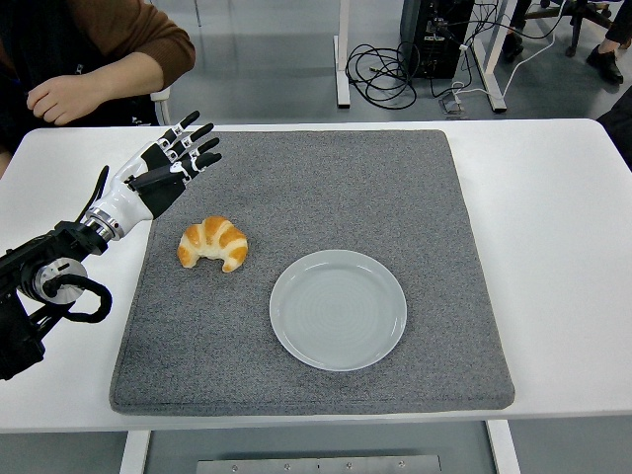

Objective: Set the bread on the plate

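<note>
A golden croissant (212,243) lies on the grey mat (326,197), left of centre. A pale grey plate (339,309) sits empty on the mat to the croissant's right and a little nearer. My left hand (180,159) hovers over the mat's far left corner, behind and left of the croissant, fingers spread and holding nothing. My right arm is out of view.
A person's hand (61,99) and brown sleeve (133,39) rest at the table's far left edge, just behind my left hand. The white table (553,247) surrounds the mat. Cables and table legs stand on the floor beyond.
</note>
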